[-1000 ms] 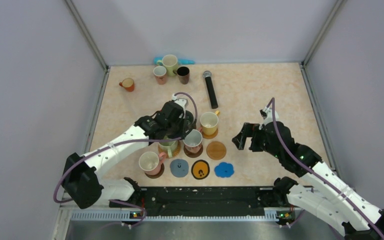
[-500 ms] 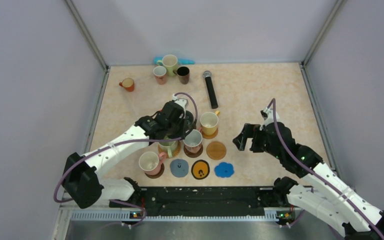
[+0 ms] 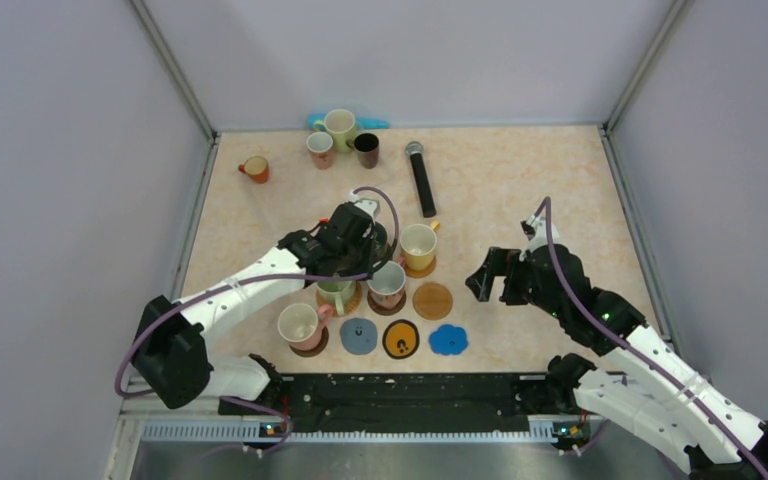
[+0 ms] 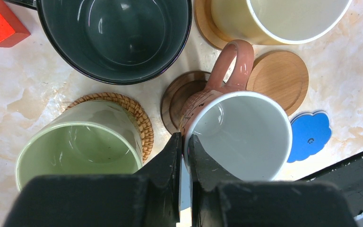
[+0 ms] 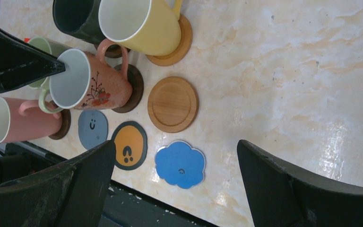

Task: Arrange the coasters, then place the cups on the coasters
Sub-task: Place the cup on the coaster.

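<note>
My left gripper (image 4: 183,142) is shut on the rim of a pink flowered cup (image 4: 241,137), which stands over a dark brown coaster (image 4: 177,97); I cannot tell if it rests on it. Around it are a pale green cup (image 4: 75,151) on a woven coaster (image 4: 132,106), a dark green cup (image 4: 118,38) and a yellow cup (image 3: 419,246) on a tan coaster. A plain pink cup (image 3: 300,325) sits on a dark coaster. The wooden coaster (image 5: 172,104), grey-blue coaster (image 5: 93,127), black-and-yellow coaster (image 5: 128,145) and blue scalloped coaster (image 5: 179,163) are bare. My right gripper (image 5: 176,144) hangs open to the right of them.
At the back stand a large pale green cup (image 3: 340,128), a pink cup (image 3: 320,148), a brown cup (image 3: 366,149) and an orange cup (image 3: 255,168). A black microphone (image 3: 420,178) lies behind the yellow cup. A small red piece (image 4: 0,23) lies by the dark green cup.
The left arm's lower links have shifted slightly to the right while its gripper stays on the flowered cup. The right arm has not moved.
</note>
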You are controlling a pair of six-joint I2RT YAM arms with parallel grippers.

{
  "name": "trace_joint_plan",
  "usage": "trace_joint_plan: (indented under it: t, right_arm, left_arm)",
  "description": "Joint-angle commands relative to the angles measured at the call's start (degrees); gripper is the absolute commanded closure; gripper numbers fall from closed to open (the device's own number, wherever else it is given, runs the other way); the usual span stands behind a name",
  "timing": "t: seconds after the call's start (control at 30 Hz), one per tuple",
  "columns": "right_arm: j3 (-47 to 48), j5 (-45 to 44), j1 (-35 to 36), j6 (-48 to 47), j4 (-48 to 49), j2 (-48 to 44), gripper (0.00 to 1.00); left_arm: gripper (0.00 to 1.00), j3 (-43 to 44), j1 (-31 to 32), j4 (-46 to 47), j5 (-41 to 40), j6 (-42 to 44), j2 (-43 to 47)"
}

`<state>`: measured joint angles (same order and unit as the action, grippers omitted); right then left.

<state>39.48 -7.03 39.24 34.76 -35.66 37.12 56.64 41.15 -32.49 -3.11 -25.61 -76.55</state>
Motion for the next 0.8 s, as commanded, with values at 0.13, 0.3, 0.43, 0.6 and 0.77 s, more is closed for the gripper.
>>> trace_joint_plan:
  t: [0.13,0.3,0.43,0.6,0.77]
  right_arm:
    - [1.92,-0.61,-0.05,0.14,0.32,-0.56,0.02]
    - [1.78,-0.55,-0.04,0.28,0.37,-0.59,0.02]
    - [1.74,-0.47,-0.04,0.29,0.33,-0.73,0.02]
    - [1.76,-0.57,-0.09,0.26,0.09,-1.16,0.02]
    - [1.59,-0.52,-0.04,0.48,-0.07,-1.66,0.02]
  left_arm:
    - [1.00,0.36,0.25,5.33,-0.54,-0.15,0.33]
    - [0.95,-0.03,0.25,5.94,-0.33,0.03,0.15]
    - [0.90,-0.29,0.25,6.20,-0.01,-0.06,0.01]
    - [0.87,-0.47,0.25,5.83,-0.39,-0.06,0.33]
    - [0.81,-0.49,0.26,5.63,0.01,-0.15,0.96]
